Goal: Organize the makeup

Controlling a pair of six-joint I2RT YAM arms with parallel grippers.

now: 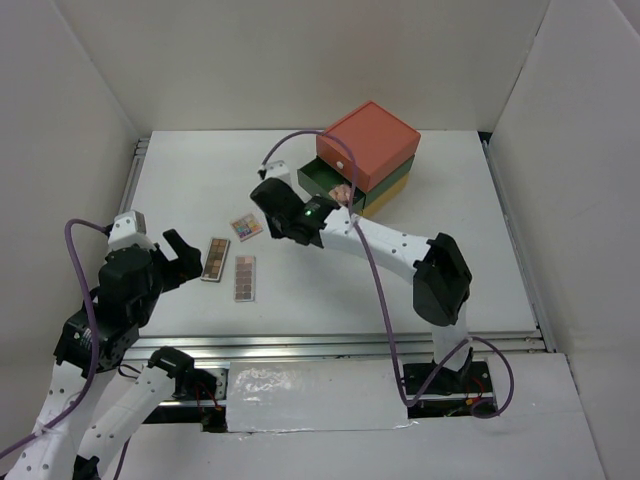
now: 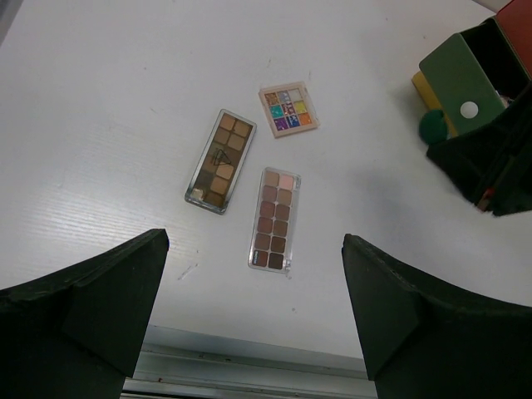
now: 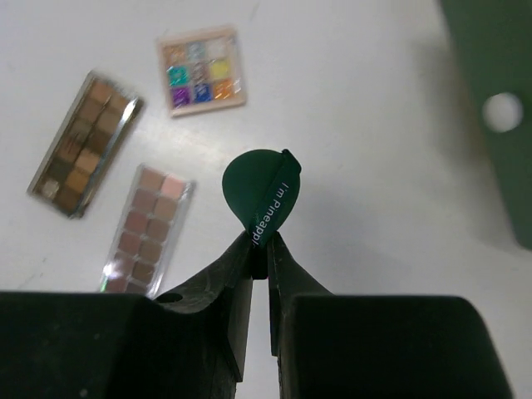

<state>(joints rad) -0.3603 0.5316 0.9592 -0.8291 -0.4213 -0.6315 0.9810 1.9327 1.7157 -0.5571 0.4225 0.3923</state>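
As the drawer (image 2: 460, 83) stands open, the right claw (image 3: 259, 249) pinches the powder puff, likely for dropping in; the left claw (image 2: 253, 245) hangs spread over the palettes (image 2: 220, 158).

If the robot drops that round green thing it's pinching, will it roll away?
It would probably not roll: the green thing is a soft powder puff and is pinched on edge by the right gripper. It looks soft, squeezed together in that grip. Its smooth shell may be slippery.

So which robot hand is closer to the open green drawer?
Right. The right gripper, holding a dark-green powder puff, hangs just beside the drawer; the left gripper sits far off, past the palettes.
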